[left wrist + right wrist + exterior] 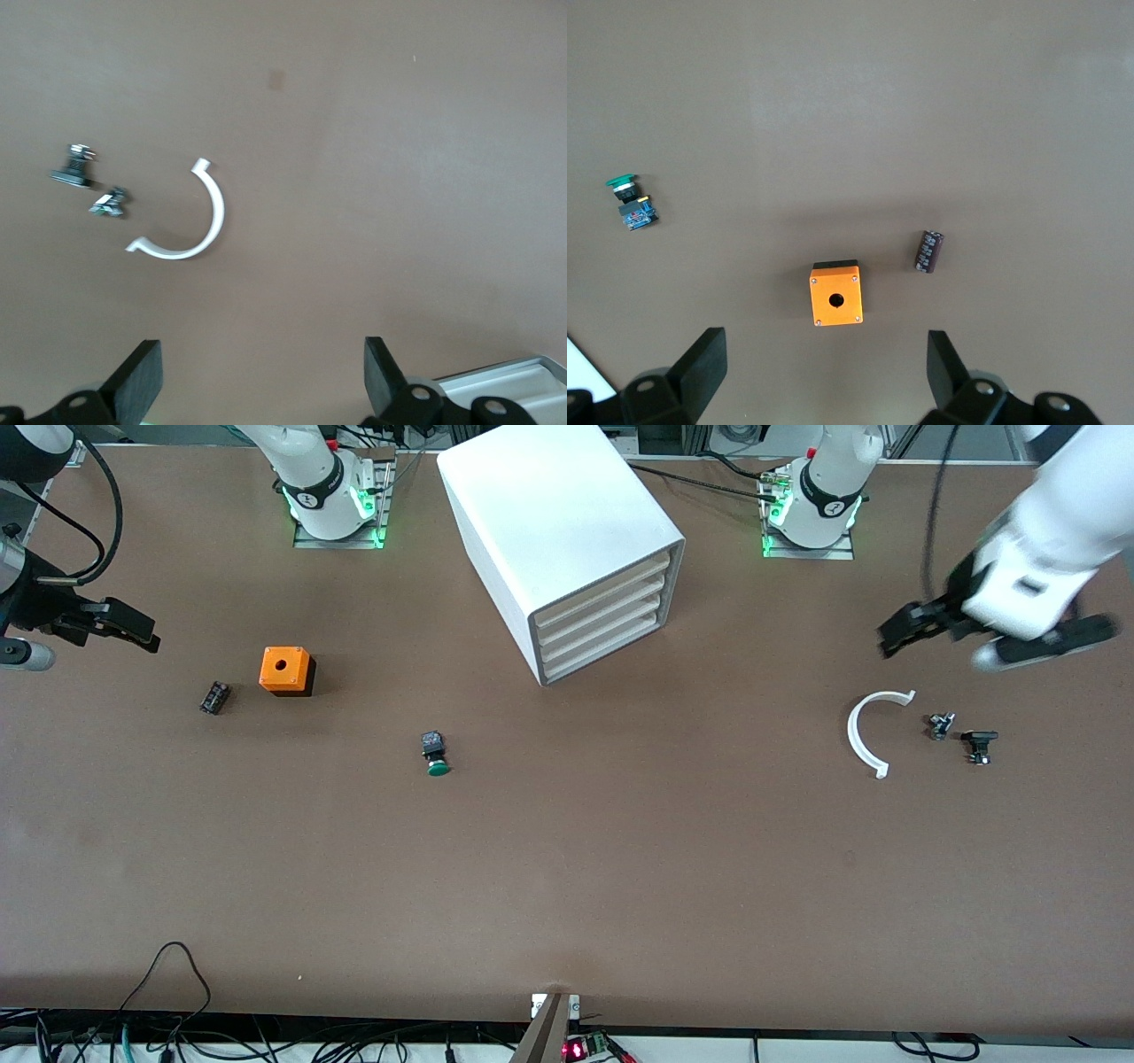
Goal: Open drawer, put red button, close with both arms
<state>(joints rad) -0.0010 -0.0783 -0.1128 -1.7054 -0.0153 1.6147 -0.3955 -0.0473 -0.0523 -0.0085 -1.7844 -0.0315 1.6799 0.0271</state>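
Red button is nowhere in view, only a green one (436, 755) on the tabletop (567, 868), so with drawers (602, 624) shut and both jaws spread empty, left gripper (899, 636) above the arc (858, 735), right gripper (133, 631) near the orange box (285, 670), you risk stowing the wrong cap.

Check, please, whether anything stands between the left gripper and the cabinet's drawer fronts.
Nothing visible does. The open left gripper hangs toward the left arm's end, with only bare table between it and the closed drawer fronts. The white curved piece and two small black parts lie nearer the front camera, off that path.
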